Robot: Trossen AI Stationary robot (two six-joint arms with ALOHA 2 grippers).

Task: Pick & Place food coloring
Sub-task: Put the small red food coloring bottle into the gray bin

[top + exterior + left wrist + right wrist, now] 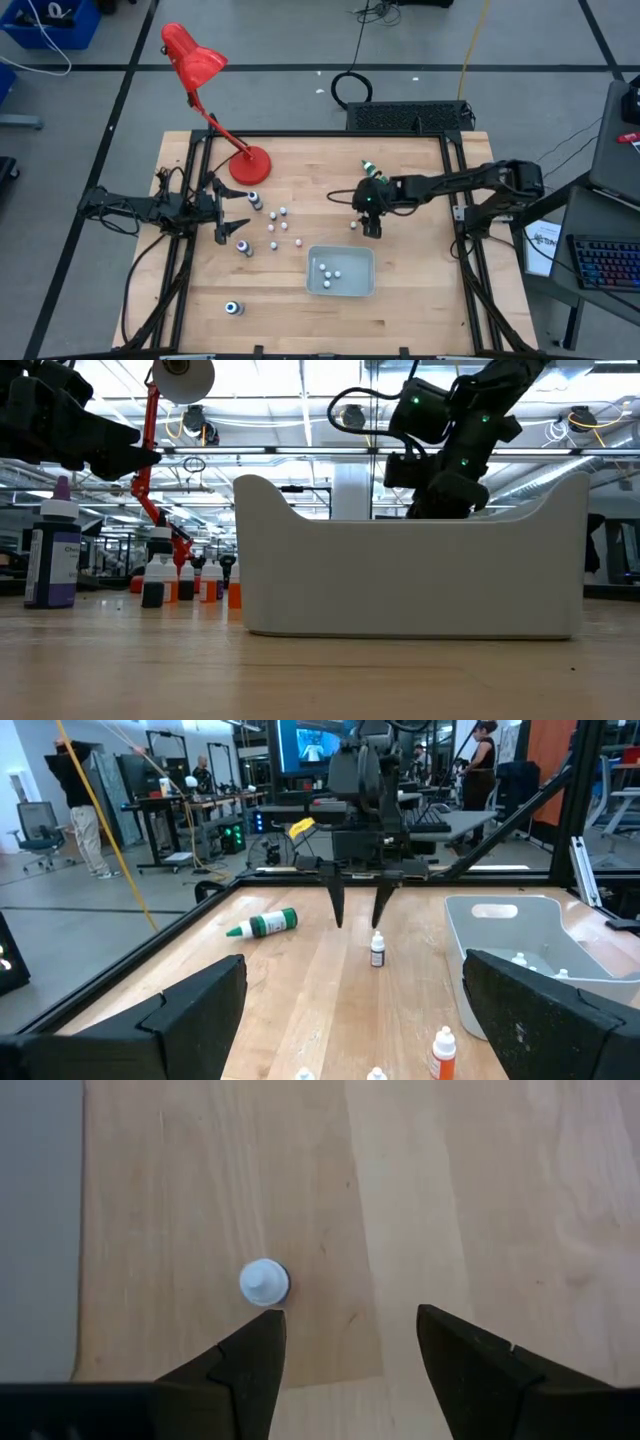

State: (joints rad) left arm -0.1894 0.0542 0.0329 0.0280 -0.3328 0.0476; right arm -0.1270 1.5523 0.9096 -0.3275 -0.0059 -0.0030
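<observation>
Item: food coloring, pick stage. My right gripper (372,228) hangs over the table centre with fingers apart, empty; one small vial (264,1282) stands just outside its one fingertip (262,1342), not between them. Tray (312,255) at roughly seven o'clock from it already holds four vials. Left gripper (232,226) waits at nine o'clock, spread wide. Next, I judge: shift sideways to centre, descend, close.

Bare wood lies open around the lone small vial (353,224) beneath the right gripper (371,228), whose fingers stand parted above it. The tray (366,262) walls off the near side, while a lying green bottle (368,166) sits well behind.
</observation>
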